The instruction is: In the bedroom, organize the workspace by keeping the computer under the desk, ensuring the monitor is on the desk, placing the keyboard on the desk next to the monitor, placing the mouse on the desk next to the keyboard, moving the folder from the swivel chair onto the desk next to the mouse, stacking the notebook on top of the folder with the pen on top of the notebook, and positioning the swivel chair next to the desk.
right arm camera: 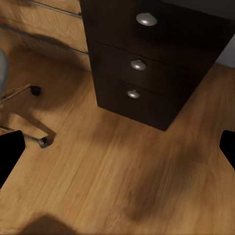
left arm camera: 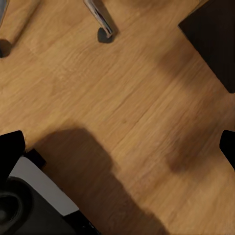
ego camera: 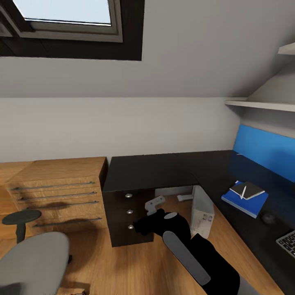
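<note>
Right gripper point(right arm camera: 117, 147): seen from its wrist camera as two black fingertips at the frame's opposite edges, spread wide apart with nothing between them; bare wood floor lies beneath.
Left gripper point(left arm camera: 117, 144): fingertips likewise held apart and empty over the wood floor, with a chrome chair leg and castor point(left arm camera: 100, 22) beyond it.
Swivel chair point(ego camera: 30, 258): its grey seat is seen in the head view to the left of the right arm, near it, well apart from the desk.
Drawer unit point(right arm camera: 147, 58): a dark three-drawer cabinet with round knobs, just ahead of the right gripper, under the desk's near wing.
Computer point(ego camera: 202, 217): standing upright on the floor under the desk, beside and just beyond the right gripper.
Desk point(ego camera: 164, 170): glossy black top, ahead of and above both grippers.
Folder point(ego camera: 241, 201): blue, flat on the desk, to the right of and beyond the right gripper.
Notebook point(ego camera: 252, 189): stacked on the folder, with the white pen point(ego camera: 243, 191) on top.
Mouse point(ego camera: 268, 218): on the desk between folder and keyboard point(ego camera: 288, 242).
Step in hand: judged to be bringing the chair to the desk.
Advice: the chair is best gripped at its frame and rolled slowly, clear of the computer.
</note>
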`<state>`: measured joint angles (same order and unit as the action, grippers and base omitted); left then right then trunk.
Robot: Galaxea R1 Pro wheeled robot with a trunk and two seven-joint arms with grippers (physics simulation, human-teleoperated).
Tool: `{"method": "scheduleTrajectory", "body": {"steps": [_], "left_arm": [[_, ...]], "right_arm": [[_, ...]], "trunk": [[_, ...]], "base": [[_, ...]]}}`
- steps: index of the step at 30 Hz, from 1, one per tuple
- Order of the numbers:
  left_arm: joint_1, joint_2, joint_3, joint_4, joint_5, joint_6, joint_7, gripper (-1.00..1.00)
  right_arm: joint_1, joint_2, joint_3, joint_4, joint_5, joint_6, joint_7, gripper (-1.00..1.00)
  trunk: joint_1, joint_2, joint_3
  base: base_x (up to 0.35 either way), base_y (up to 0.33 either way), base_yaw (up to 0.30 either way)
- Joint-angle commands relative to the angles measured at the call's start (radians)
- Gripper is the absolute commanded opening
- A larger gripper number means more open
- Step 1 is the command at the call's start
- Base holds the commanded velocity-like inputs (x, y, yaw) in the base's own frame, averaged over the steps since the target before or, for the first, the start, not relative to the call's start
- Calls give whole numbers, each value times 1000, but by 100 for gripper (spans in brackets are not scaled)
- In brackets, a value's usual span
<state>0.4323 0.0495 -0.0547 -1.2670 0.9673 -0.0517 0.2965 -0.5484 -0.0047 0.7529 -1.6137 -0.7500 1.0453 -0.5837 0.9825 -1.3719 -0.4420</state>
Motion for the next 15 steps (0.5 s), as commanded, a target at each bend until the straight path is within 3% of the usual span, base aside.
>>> {"method": "scheduleTrajectory", "body": {"steps": [1,15], "left_arm": [[-2,1,-5,8,8,-7,5,100],[-7,11,2,84,13,-12,-2,100]], "right_arm": [[-1,0,1,-1,-9,2,-10,100],[-1,3,8,0,-9,2,-5,100]], "trunk": [[0,-1,-1],[0,-1,-2]], "base": [[0,0,275],[0,0,275]]}}
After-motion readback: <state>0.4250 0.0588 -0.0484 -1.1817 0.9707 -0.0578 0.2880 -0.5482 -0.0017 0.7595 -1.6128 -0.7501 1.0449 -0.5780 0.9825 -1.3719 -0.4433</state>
